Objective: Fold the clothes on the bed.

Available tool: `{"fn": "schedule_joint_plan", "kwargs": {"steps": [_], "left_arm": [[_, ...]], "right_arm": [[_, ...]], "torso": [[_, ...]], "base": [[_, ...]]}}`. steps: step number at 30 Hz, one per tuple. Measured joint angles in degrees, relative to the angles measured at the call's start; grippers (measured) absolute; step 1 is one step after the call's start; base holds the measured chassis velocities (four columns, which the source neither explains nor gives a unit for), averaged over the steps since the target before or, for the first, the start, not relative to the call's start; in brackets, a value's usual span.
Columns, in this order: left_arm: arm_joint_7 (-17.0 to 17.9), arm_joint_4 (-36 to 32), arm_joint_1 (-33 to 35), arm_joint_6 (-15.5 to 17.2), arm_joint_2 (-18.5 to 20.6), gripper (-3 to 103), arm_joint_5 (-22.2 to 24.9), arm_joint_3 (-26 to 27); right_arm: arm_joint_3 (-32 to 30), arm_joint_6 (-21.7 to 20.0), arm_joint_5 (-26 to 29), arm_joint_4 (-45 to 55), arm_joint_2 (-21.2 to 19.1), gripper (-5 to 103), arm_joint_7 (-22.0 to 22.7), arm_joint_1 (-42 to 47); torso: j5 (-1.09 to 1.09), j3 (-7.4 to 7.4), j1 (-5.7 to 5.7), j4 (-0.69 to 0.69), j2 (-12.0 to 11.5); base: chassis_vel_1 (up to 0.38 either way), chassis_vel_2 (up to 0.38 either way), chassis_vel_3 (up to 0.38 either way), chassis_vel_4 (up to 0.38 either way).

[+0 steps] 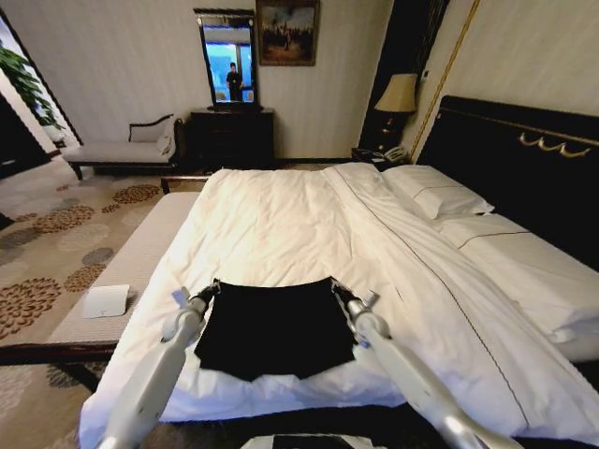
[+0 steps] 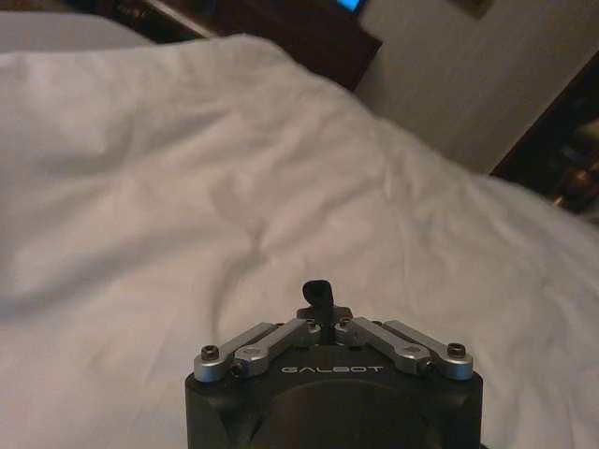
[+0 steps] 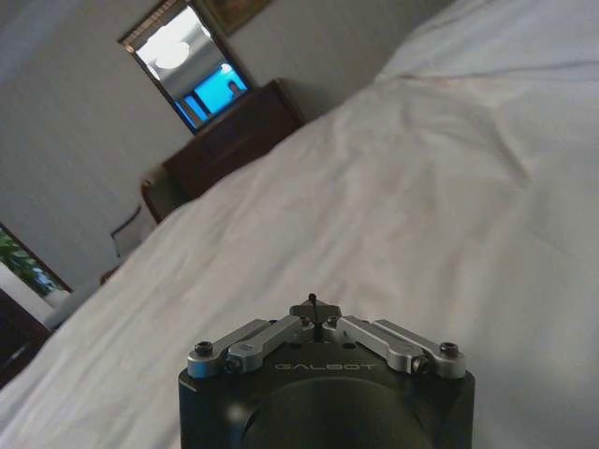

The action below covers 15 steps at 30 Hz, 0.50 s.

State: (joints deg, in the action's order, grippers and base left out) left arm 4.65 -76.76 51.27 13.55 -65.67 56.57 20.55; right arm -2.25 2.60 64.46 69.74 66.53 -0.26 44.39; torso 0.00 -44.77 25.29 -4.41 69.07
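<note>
The clothes [image 1: 273,327], a black garment, hang stretched between my grippers above the white bed [image 1: 281,224] near its front edge. My left gripper [image 1: 210,291] sits at the garment's top left corner and my right gripper [image 1: 339,291] at its top right corner. Both hold that top edge. In the left wrist view the left gripper [image 2: 316,304] is shut with a small black bit of cloth sticking out at its tip. The right wrist view has the right gripper [image 3: 314,313] shut the same way over white bedding [image 3: 440,215].
A padded bench [image 1: 140,253] runs along the bed's left side with a white sheet of paper [image 1: 105,300] on it. Pillows [image 1: 435,192] and a dark headboard [image 1: 524,159] are at the right. A chaise [image 1: 122,150] and dark dresser [image 1: 232,136] stand at the far wall.
</note>
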Motion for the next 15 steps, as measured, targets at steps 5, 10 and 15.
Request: {"fn": "schedule_joint_plan", "kwargs": {"steps": [5, 10, 15], "left_arm": [[-3.19, 0.20, 0.27, -2.04, 0.91, 1, 1.86, 0.68], [-5.69, -3.53, 3.37, -3.34, 1.59, 1, 3.77, 2.42], [-7.74, -8.34, 8.45, -4.39, 2.72, 1, 4.82, 3.81]], "right_arm": [[-0.19, 0.83, 2.27, -1.15, -0.65, 0, -1.65, -1.93], [-1.74, 1.95, 5.99, 2.65, -2.30, 0, -3.47, 0.11], [-2.85, 3.39, 7.62, 7.33, -5.06, 0, -8.64, 5.44]], "torso": [[-0.01, 0.00, -0.01, 0.01, 0.00], [-0.01, 0.02, -0.01, 0.00, 0.01], [0.00, 0.02, -0.03, -0.02, 0.03]], "base": [[0.000, 0.000, 0.000, 0.000], [0.000, 0.000, 0.000, 0.000], [0.000, 0.000, 0.000, 0.000]]}}
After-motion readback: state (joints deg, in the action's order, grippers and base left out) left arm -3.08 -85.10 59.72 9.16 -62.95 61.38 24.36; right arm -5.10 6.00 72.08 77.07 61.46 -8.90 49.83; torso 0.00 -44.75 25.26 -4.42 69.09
